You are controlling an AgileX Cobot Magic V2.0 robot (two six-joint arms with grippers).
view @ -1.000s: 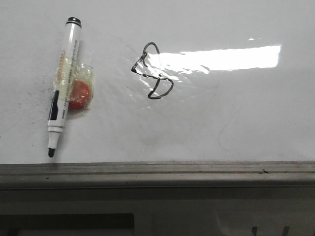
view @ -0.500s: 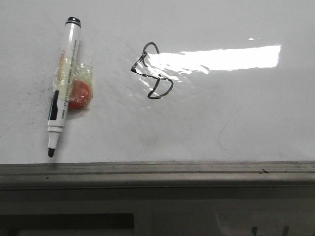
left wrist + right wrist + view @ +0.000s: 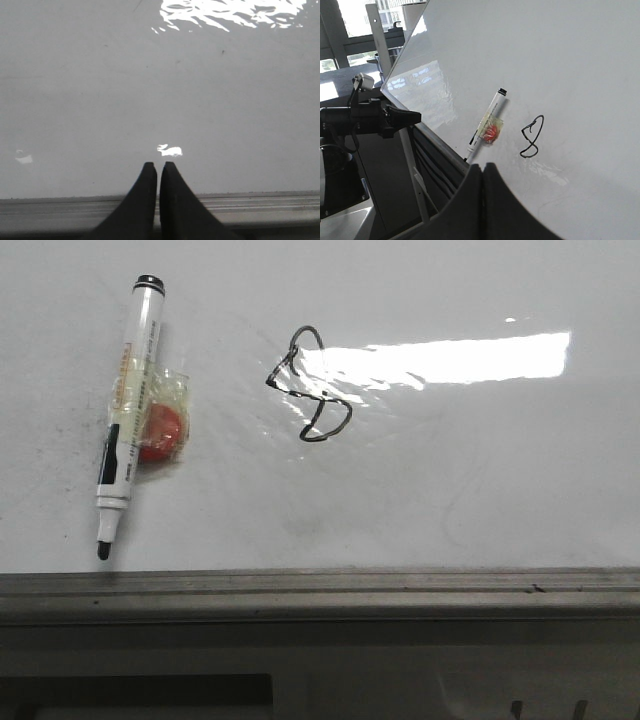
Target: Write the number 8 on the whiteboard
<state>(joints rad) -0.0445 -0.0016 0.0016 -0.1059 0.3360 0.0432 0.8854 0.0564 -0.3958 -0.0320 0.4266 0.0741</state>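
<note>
Finishing: 8 (image 3: 311,386) drawn on board (image 3: 480,490) | marker (image 3: 126,410) lay at its 9 o'clock | left claw (image 3: 158,170), right claw (image 3: 482,172) closed, empty | next: likely nothing but retreat.

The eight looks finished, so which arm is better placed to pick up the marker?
Probably left: the marker lies on the left of the whiteboard, and the left gripper, shut, sits at its rail. The right gripper is farther back.

Glare patch (image 3: 440,358) washes over part of the number 8 (image 3: 310,385).
</note>
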